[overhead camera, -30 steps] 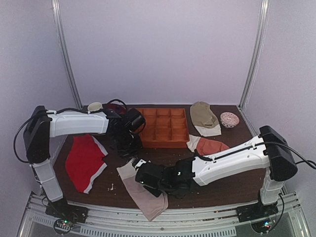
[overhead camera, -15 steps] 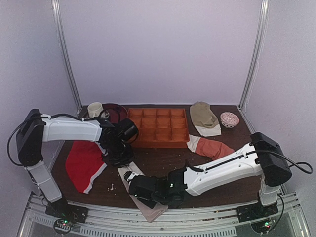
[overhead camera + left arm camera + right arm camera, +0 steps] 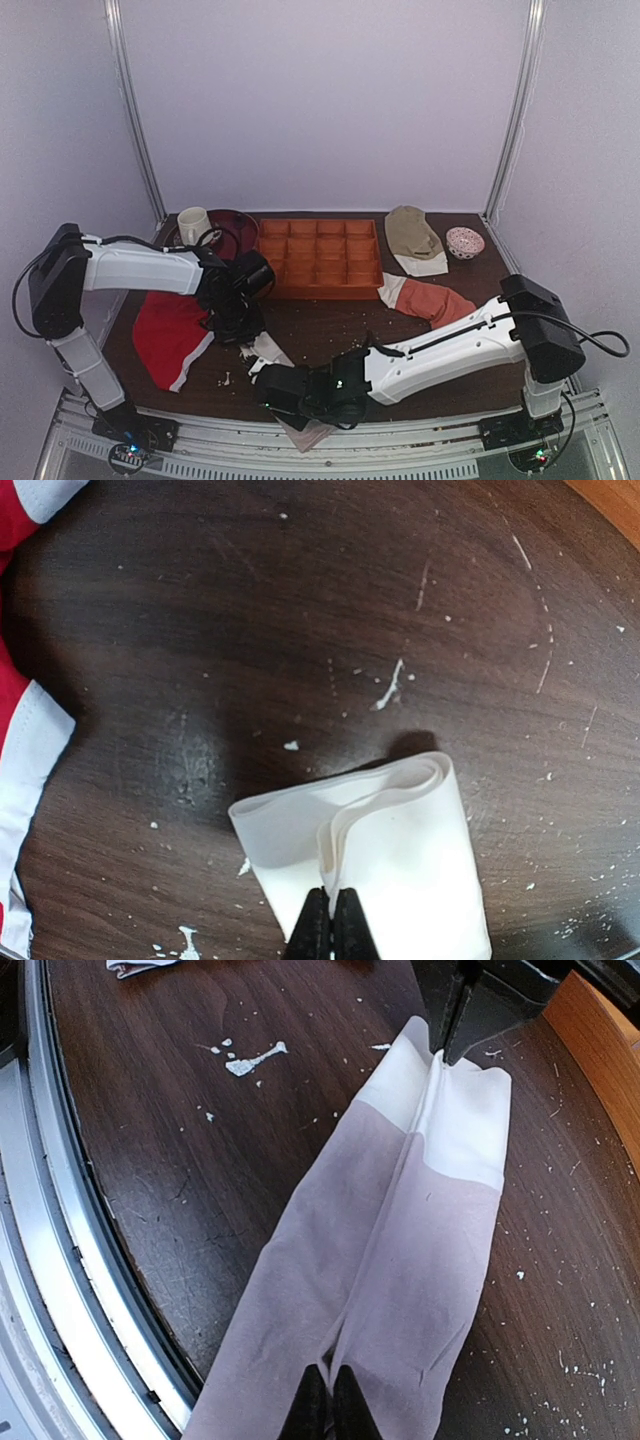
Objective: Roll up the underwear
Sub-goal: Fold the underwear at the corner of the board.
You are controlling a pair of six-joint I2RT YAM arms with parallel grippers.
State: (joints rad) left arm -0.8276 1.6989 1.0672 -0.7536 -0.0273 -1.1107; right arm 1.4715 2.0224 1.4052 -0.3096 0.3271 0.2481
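Observation:
The underwear [image 3: 400, 1260] lies as a long folded strip of pinkish-beige cloth, its white waistband [image 3: 410, 850] at the far end. In the top view the underwear [image 3: 268, 349] runs from table centre-left toward the front edge, mostly under my right wrist. My left gripper [image 3: 328, 912] is shut on a raised fold of the waistband. It also shows from the right wrist camera, the left gripper [image 3: 440, 1052] standing over that band. My right gripper [image 3: 328, 1388] is shut on a pinch of the pinkish cloth near the strip's near end. Between the two grips the cloth is stretched.
A red garment [image 3: 168, 335] with white trim lies left of the strip. An orange divided tray [image 3: 320, 258] stands behind it. An orange-rust garment [image 3: 430, 298], an olive garment [image 3: 412, 235] and a small bowl [image 3: 464, 241] lie at right. A cup [image 3: 192, 220] stands back left. The metal front rail [image 3: 60, 1260] is close.
My left arm came down from beside the tray onto the waistband. My right arm slid left and toward the front edge, over the cloth's near end.

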